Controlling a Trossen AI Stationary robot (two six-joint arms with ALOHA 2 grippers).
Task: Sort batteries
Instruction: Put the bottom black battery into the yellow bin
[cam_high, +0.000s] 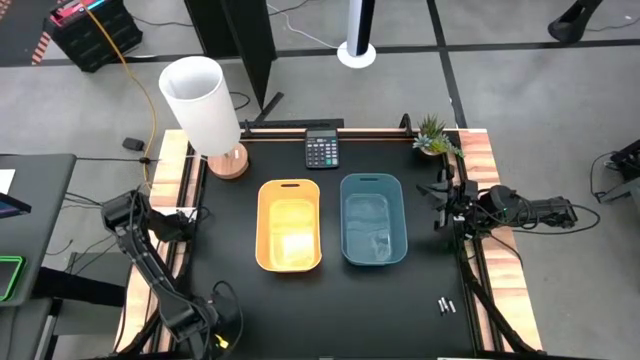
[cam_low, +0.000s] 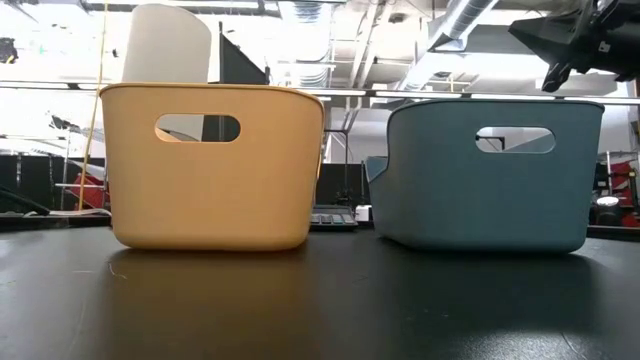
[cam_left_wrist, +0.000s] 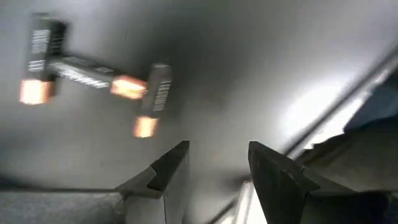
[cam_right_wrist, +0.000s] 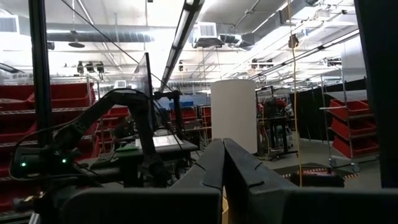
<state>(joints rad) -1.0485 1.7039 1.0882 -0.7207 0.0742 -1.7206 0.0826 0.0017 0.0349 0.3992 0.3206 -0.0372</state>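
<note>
High view: yellow bin (cam_high: 289, 225), blue bin (cam_high: 373, 219).

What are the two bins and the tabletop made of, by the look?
Yellow bin and blue bin: likely moulded plastic, with a matte sheen, rounded corners and cut-out handle slots. Tabletop: a black, faintly glossy sheet that mirrors the bins in the low view, framed by light wood-look edges; the exact material is unclear.
</note>
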